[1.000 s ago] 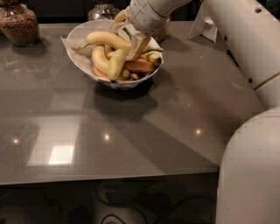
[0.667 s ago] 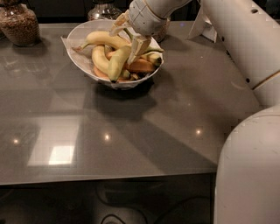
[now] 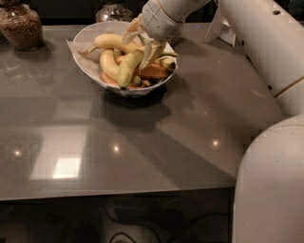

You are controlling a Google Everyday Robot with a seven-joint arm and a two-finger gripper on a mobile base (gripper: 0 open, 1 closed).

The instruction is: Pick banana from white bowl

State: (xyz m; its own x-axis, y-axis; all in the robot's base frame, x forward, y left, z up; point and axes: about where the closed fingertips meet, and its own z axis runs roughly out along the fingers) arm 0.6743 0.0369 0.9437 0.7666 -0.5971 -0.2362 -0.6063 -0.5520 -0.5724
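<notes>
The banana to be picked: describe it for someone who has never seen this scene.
At the grey table's back stands the white bowl. The banana lies mid-bowl, beneath the gripper: greenish-yellow with a dark tip, unlike the paler yellow bananas and orange item.

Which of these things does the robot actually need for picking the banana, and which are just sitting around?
Needed: greenish banana; white bowl; gripper, down over the bowl.
Just there: other bananas; grain jar; second jar; table.
</notes>
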